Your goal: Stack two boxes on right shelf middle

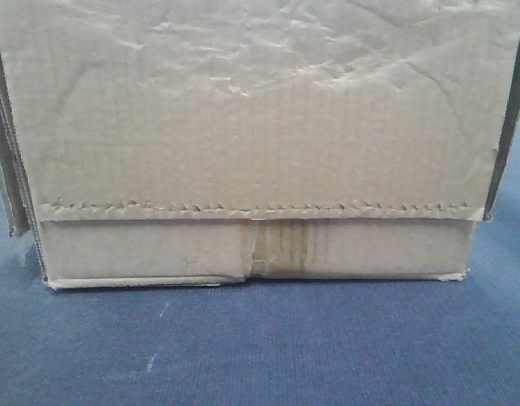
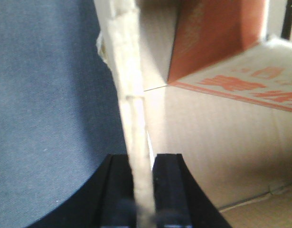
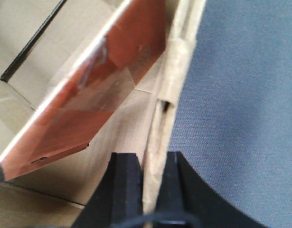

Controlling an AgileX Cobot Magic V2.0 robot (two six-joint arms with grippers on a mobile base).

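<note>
- Wrinkled brown box (image 1: 251, 127) is sitting on a blue surface (image 1: 260, 347).
- Left gripper (image 2: 142, 166) jaws are clamping a box wall.
- Right gripper (image 3: 154, 164) jaws are clamping one too.

I see my left gripper (image 2: 142, 164) clamped on the upright wall of the cardboard box (image 2: 131, 71). A blue fabric surface (image 2: 51, 118) lies left, and an orange-printed flap (image 2: 212, 33) sits inside, upper right.
</note>
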